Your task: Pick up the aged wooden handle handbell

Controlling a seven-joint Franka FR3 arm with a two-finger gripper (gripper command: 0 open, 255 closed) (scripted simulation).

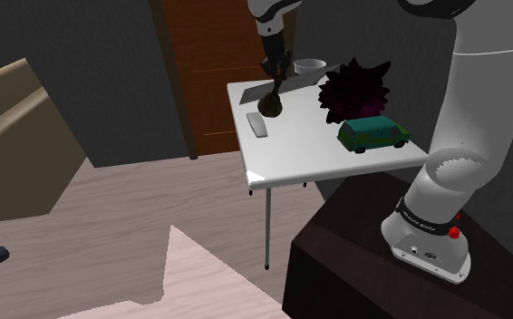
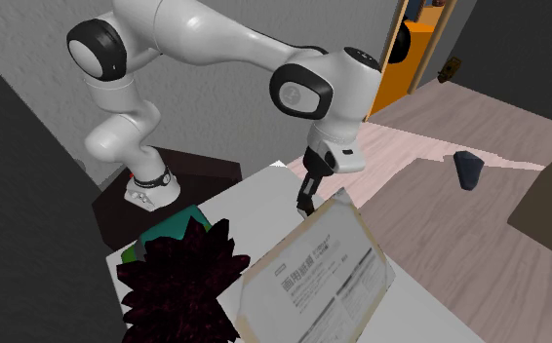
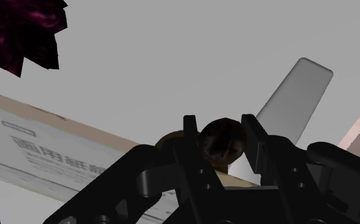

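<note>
Dark brown handbell (image 1: 272,106) with a rounded wooden handle stands upright toward the far side of the white bench (image 1: 336,163). It is just beside a flat grey bar (image 1: 257,124) and near a printed cardboard box (image 2: 313,273). I cannot tell whether its mouth touches the bench.

The black end effector (image 3: 222,130) comes down from above. In the wrist view its two fingers are closed against either side of the handle's knob-like top (image 3: 223,143), so it is gripping the handbell.

Handling (judgement):
- Rigid, not fragile, probably modest weight.
- The mass sits low in the bell body, so it would hang and swing beneath a top grip.
- The rounded, worn handle could pivot or slip between flat pads.
- A hold lower on the handle, nearer the body, looks steadier.
- Lift slowly and vertically.
</note>
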